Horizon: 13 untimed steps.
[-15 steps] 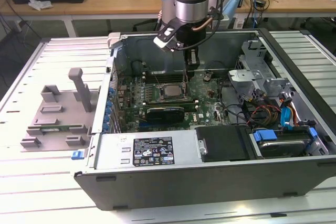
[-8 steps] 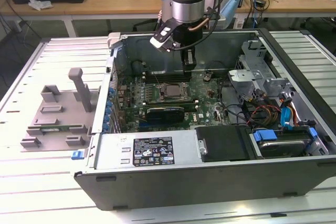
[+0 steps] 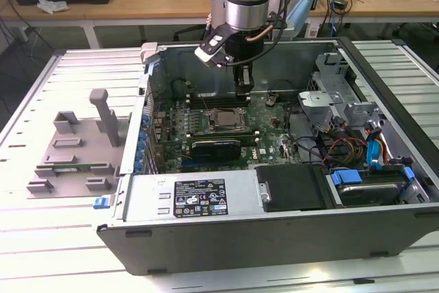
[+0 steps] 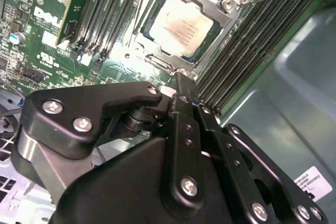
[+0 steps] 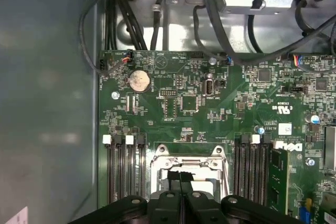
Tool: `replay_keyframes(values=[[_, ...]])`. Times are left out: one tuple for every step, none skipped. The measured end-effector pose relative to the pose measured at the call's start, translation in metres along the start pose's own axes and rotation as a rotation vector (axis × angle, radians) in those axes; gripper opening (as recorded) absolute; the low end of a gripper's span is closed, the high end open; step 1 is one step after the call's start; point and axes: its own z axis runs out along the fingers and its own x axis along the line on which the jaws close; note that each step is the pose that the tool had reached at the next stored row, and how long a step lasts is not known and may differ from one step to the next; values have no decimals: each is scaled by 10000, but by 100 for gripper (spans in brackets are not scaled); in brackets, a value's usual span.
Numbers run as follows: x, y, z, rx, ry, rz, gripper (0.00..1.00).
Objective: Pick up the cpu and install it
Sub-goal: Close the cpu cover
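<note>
Hanging inside the open computer case [image 3: 274, 231], the gripper [image 3: 243, 88] sits just above the green motherboard [image 3: 271, 125], at the far edge of the socket frame [image 4: 227, 4]. Its jaws are pressed together, and in both wrist views they meet in a thin seam with nothing seen between them. The cpu [image 4: 181, 27] lies flat inside the socket frame with its pale silver top up, apart from the jaws and just beyond their tips in the second wrist view. Dark memory slots [image 5: 122, 174] run along both sides of the socket. The case rests on a slatted metal table [image 3: 27, 238]. A grey fixture plate [image 3: 72, 159] with upright blocks lies on the table just beside the case, on the exterior view's left.
</note>
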Motion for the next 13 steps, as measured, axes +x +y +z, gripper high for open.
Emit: replay_keyframes(values=[[-16,-4,1,0,-6,0,11],[-36,-10,3,-1,-12,1,11],[-45,-17,8,-1,-11,2,11],[-49,-24,12,-1,-11,2,11],[-52,-47,24,0,-15,0,11],[-51,-73,38,0,-16,0,11],[-51,-89,46,0,-17,2,11],[-51,-105,52,0,-17,0,11],[-54,-119,56,1,-20,0,11],[-58,-131,60,0,-19,0,11],[-74,-155,67,0,-18,1,11],[-99,-175,73,-1,-18,0,11],[-118,-190,79,-1,-18,0,11]])
